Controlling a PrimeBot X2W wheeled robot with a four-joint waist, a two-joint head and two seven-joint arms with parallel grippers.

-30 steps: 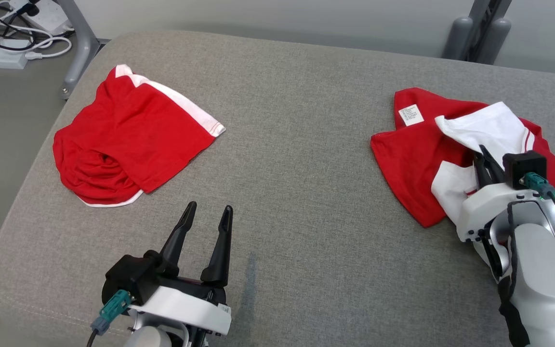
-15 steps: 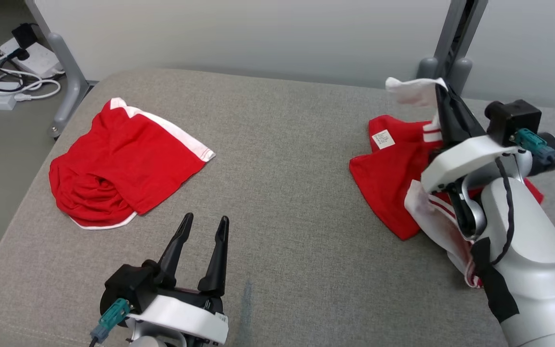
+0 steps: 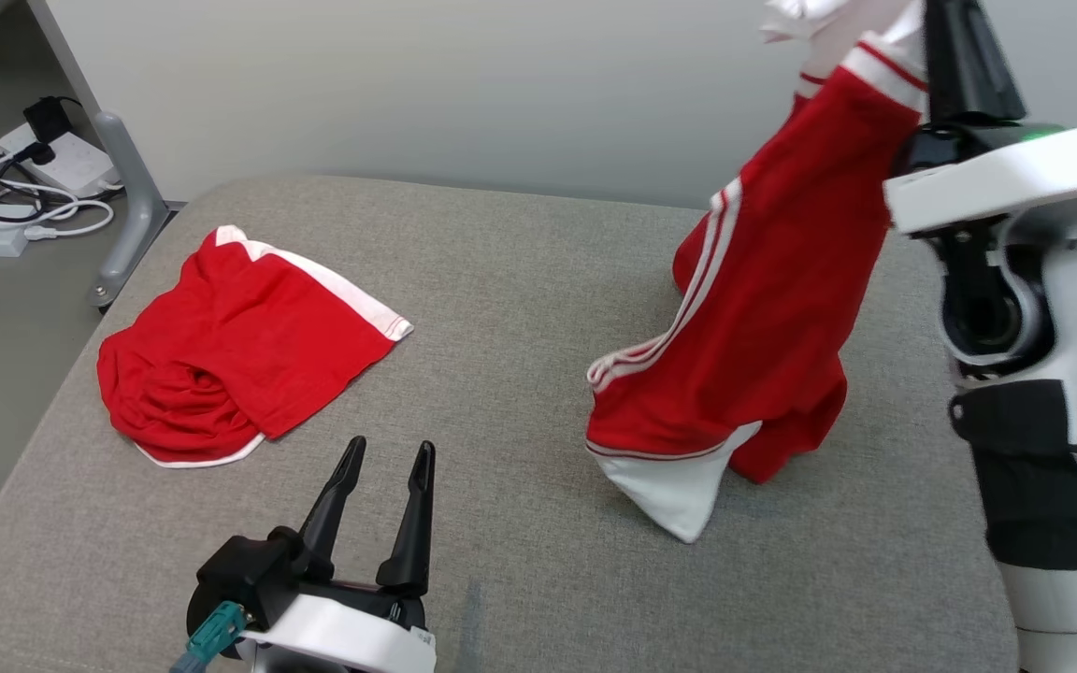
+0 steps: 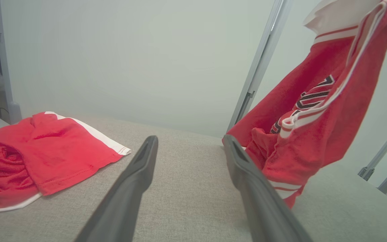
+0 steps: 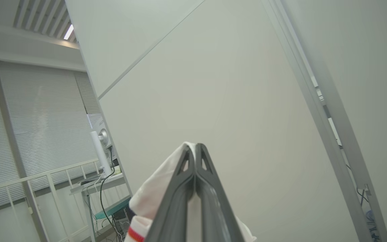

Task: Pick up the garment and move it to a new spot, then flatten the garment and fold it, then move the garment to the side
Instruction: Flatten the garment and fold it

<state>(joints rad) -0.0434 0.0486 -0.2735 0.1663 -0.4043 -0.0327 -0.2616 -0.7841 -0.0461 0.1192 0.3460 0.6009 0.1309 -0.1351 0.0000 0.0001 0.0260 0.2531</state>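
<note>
Two red garments [image 3: 763, 308] [image 3: 239, 365], two pincers [image 3: 389, 451] [image 5: 195, 146]

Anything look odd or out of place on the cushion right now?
The jersey hangs bunched from the right gripper, pinched by one white edge, its white bottom corner seemingly touching the cushion. The other red garment lies crumpled at the cushion's left. Nothing looks damaged.

Nothing legible (garment [image 4: 317, 134] lettering crumpled).
</note>
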